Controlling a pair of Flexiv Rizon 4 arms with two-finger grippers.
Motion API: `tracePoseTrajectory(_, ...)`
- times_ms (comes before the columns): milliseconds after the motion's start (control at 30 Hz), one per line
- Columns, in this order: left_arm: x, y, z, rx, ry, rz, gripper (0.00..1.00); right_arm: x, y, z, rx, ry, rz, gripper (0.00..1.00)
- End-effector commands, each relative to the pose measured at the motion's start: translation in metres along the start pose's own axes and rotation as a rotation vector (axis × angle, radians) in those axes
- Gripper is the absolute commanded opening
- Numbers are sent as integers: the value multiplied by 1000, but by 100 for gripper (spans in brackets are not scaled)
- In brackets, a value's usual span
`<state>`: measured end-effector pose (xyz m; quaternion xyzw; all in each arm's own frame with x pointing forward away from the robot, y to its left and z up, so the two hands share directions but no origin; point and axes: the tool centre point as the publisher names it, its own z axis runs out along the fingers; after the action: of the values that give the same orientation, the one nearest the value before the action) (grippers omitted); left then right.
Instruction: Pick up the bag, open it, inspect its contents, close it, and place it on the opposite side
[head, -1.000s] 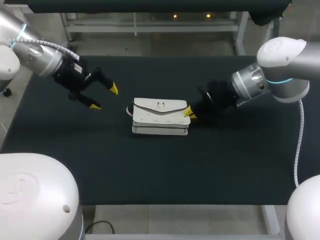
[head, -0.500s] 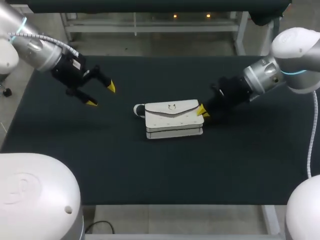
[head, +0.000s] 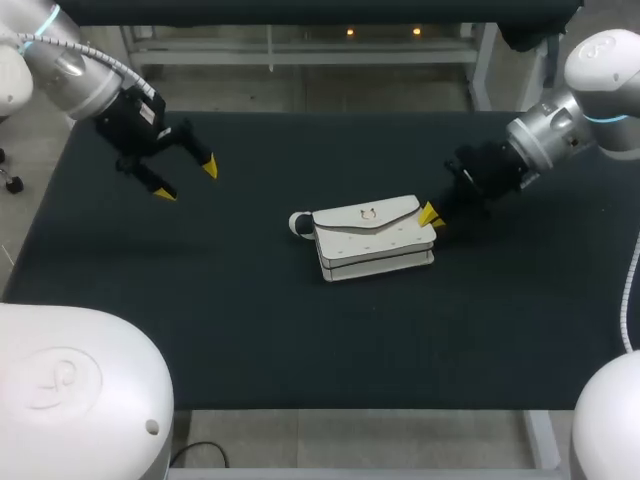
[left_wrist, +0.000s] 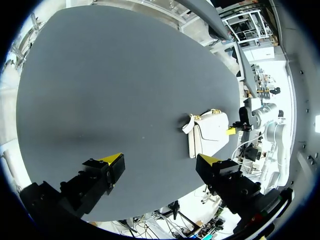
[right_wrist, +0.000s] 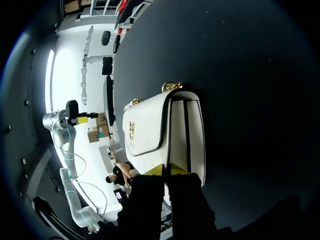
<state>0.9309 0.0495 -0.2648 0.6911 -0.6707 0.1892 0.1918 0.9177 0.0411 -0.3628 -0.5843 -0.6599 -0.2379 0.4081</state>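
My right gripper (head: 431, 215) pinches one end of the white bag (head: 375, 238), which lies near the middle of the table (head: 250, 330). My left gripper (head: 187, 180) hangs spread wide, well apart from it.

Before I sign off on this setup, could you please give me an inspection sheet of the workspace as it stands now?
Surface: table with a black cover, lying flat; no marks seen.
Job's things: white bag lies near the middle, flap closed, a small strap loop at the end away from the right arm.
Clutter: nothing seen.
Grippers: right gripper has its fingers close together on the bag's end nearest it; left gripper is open, holds nothing, and is over the table's far left part, well apart from the bag.
Cables: a light cable hangs by the right arm in front of the table's right part; none on the surface.
Surroundings: nothing seen reaching over the table.
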Motion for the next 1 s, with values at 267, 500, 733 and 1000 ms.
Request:
tracePoseTrajectory(267, 3, -2, -6, -8, -40, -10, 100, -2, 2, -2, 11, 8, -1, 0)
tracePoseTrajectory(500, 3, -2, -6, -8, -40, -10, 100, -2, 2, -2, 11, 8, -1, 0)
tracePoseTrajectory(733, -6, -5, -17, 25, -91, 4, 100, -16, 15, -22, -11, 17, 23, 0)
tracePoseTrajectory(1000, -20, -13, -30, 59, -109, -1, 100, -40, 31, -67, -53, 44, 0, 0)
